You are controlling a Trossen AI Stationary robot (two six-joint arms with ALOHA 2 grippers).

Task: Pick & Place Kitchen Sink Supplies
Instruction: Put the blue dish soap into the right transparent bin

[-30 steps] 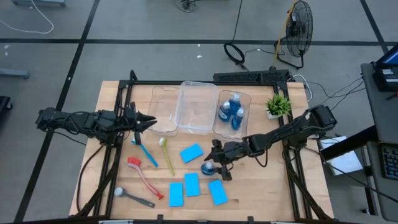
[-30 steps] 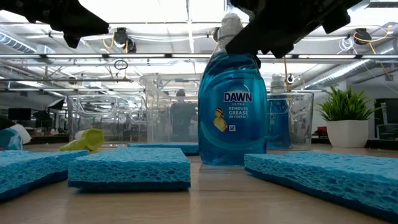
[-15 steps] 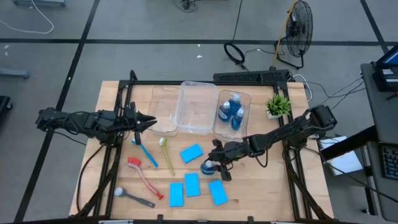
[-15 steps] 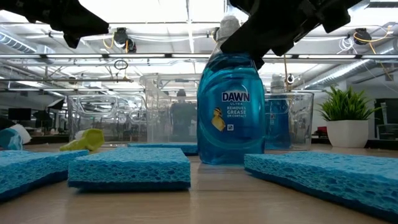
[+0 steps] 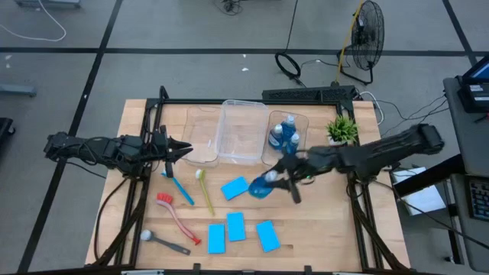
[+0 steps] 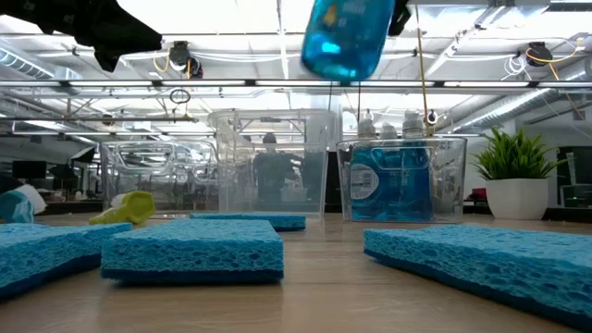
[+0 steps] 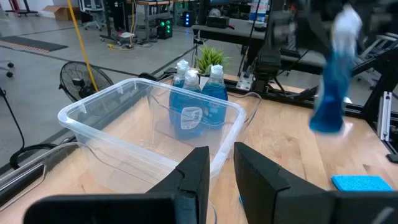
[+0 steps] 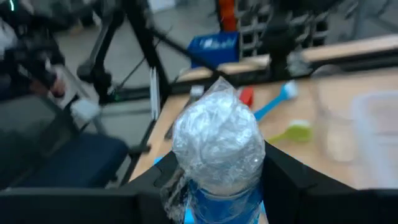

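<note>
My right gripper (image 5: pixel 275 180) is shut on a small blue-liquid bottle (image 5: pixel 262 188) and carries it in the air in front of the right clear bin (image 5: pixel 299 120). The bottle hangs high in the low view (image 6: pixel 344 37). Three more bottles (image 5: pixel 284 136) stand in that bin. Several blue sponges (image 5: pixel 235 187) lie flat on the table. Blue (image 5: pixel 177 187), yellow-green (image 5: pixel 205 189), red (image 5: pixel 177 216) and grey-black (image 5: pixel 164 242) brushes lie to their left. My left gripper (image 5: pixel 186 150) hovers part open over the left bin (image 5: pixel 200 122). My right gripper pinches the bottle at its neck (image 8: pixel 214 205), just under the plastic-wrapped cap (image 8: pixel 217 140), one finger (image 8: pixel 155 186) on each side. The fingers come about level from the table's right side. The bottle is lifted clear, cap up and slightly tilted (image 7: pixel 329 87).
Three clear bins stand in a row at the far side, the middle bin (image 5: pixel 243 131) holding nothing. A small green potted plant (image 5: pixel 341 128) stands right of them. Bare wood lies near the table's near right corner (image 5: pixel 321 229).
My right gripper has risen and moved toward the table's far edge and the right bin, having closed on the bottle. The bottle, which stood on the table among the sponges, is now lifted clear and slightly tilted.
</note>
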